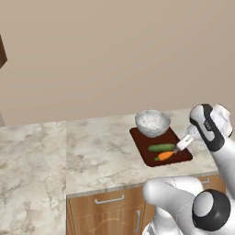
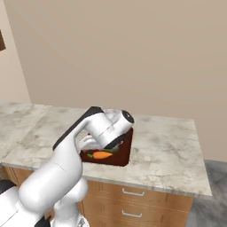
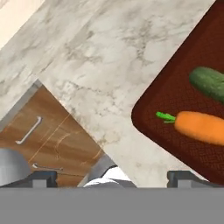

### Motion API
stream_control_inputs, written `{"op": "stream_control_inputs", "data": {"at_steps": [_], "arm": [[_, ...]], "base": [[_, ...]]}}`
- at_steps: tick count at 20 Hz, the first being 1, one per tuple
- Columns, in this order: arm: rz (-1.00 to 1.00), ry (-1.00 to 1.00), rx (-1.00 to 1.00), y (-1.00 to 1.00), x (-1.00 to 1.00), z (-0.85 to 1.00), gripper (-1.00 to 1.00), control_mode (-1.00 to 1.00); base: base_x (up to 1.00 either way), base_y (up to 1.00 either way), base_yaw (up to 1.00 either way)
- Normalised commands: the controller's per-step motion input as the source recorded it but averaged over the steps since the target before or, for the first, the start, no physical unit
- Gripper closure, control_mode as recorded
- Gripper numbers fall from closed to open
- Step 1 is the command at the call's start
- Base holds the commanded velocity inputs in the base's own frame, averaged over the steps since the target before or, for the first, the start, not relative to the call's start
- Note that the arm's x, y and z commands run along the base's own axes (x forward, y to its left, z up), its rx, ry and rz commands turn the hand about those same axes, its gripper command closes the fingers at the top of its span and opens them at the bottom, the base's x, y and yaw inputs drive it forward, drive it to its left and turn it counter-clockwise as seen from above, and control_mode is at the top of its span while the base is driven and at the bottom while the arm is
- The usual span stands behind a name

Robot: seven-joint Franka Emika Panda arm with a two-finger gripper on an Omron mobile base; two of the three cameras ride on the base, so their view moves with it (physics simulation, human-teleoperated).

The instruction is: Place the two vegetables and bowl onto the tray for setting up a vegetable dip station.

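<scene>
We see the tray (image 1: 142,143) on the marble worktop (image 1: 92,142) w/ all three items already on it: the speckled bowl (image 1: 152,122) sits on the far end, the cucumber (image 1: 161,148) lies across the middle, and the carrot (image 1: 165,155) lies just beside it toward the near edge, green tip pointing away from the arm. Our tool (image 1: 183,144) hangs at the tray's near right corner, close to the carrot, its fingers spread wide w/ nothing between them; in the hand view the two tips (image 3: 43,177) stand far apart at the bottom. That view looks past the tray corner onto bare worktop and the wooden cabinet front (image 3: 48,135) below, so the tool is aimed off the veg, not at it. We judge placing is done and the step in hand is the retreat. To do it well we keep the fingers spread and lift roughly straight up first, clear of the tray rim and carrot, before any sideways swing; a low sweep could nudge the carrot or roll the cucumber, since both are round and lie loose on a flat surface. We also watch the wrist near the bowl, tho it looks well apart from it now. Whether the carrot touches the cucumber we can't tell from the right base view, as the arm covers most of the tray.
</scene>
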Motion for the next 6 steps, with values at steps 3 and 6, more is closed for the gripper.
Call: {"op": "stream_control_inputs", "data": {"at_steps": [3,6], "arm": [[-0.31,0.32,0.0,0.0,-0.21,0.22,-1.0,-1.0],[-0.33,0.28,0.0,0.0,-0.26,0.18,-1.0,-1.0]], "base": [[0.0,0.0,0.0],[0.0,0.0,0.0]]}}
